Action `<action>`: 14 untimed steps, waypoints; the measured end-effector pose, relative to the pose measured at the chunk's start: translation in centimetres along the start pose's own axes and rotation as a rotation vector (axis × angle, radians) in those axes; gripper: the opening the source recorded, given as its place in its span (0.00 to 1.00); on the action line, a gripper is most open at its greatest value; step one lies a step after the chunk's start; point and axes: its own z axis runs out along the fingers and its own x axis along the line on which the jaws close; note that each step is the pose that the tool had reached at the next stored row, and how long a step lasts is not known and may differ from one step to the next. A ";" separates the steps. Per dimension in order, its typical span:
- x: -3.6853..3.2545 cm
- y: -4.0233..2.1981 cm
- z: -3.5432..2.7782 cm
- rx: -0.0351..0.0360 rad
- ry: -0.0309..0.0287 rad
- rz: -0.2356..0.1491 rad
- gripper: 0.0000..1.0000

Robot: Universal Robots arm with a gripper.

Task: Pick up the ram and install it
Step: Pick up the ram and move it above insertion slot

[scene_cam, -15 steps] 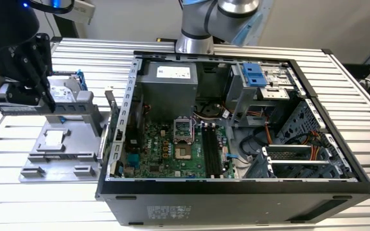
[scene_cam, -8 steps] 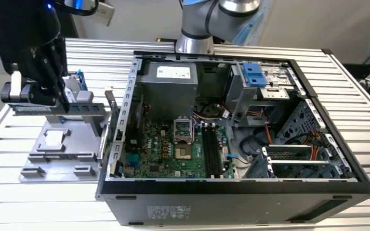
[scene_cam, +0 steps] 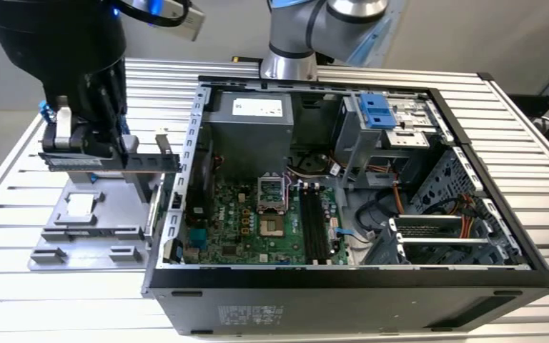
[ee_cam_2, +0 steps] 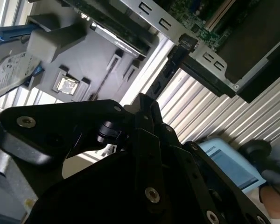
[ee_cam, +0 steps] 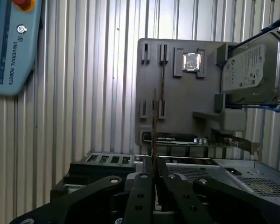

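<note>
Where the gripper [scene_cam: 98,151] hangs, to the exterior view's left of the open computer case [scene_cam: 194,128] and above the gray fixture tray [scene_cam: 112,214], it is closed on the ram [scene_cam: 151,163]. The first wrist view agrees: the ram [ee_cam: 154,116] shows edge-on as a thin line running out from between the fingers [ee_cam: 142,186], one against each face. The stick appears lifted clear of the tray's holders.

Key relation: the memory slots [scene_cam: 311,221] lie to the exterior view's right of the gripper, inside the case on the motherboard [scene_cam: 231,229], well apart from the ram. The ram's long axis runs left-right in the exterior view. The slots run near-to-far in that view. Judgement: as held, the stick sits roughly crosswise to the slots, not in line with them.

Edges and room:
- The case's side wall stands between gripper and slots, with its rim near the ram's case-side end.
- A hard drive [ee_cam: 249,70] in a blue frame stands on the tray beside the gripper.
- Cables [scene_cam: 305,168] cross near the slots' far end, with the power supply [scene_cam: 246,132] beyond them.
- The processor socket [scene_cam: 271,207] sits just beside the slots.
- The space straight above the slots looks open.
</note>
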 end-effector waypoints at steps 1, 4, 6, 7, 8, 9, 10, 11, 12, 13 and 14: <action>0.01 -0.34 -0.02 -0.0013 -0.0001 0.000 0.00; 0.06 -1.38 -0.07 -0.0055 -0.0001 0.000 0.00; 0.09 -2.06 -0.11 -0.0081 -0.0002 0.000 0.00; 0.10 -2.40 -0.13 -0.0094 -0.0003 0.000 0.00; 0.12 -2.75 -0.14 -0.0108 -0.0003 0.000 0.00; 0.14 -3.13 -0.16 -0.0121 -0.0005 0.000 0.00; 0.15 -3.47 -0.18 -0.0135 -0.0005 0.000 0.00; 0.17 -3.85 -0.20 -0.0150 -0.0004 0.000 0.00; 0.19 -4.20 -0.22 -0.0163 -0.0005 0.000 0.00; 0.20 -4.54 -0.24 -0.0174 -0.0005 0.000 0.00; 0.21 -4.87 -0.25 -0.0183 -0.0006 0.000 0.00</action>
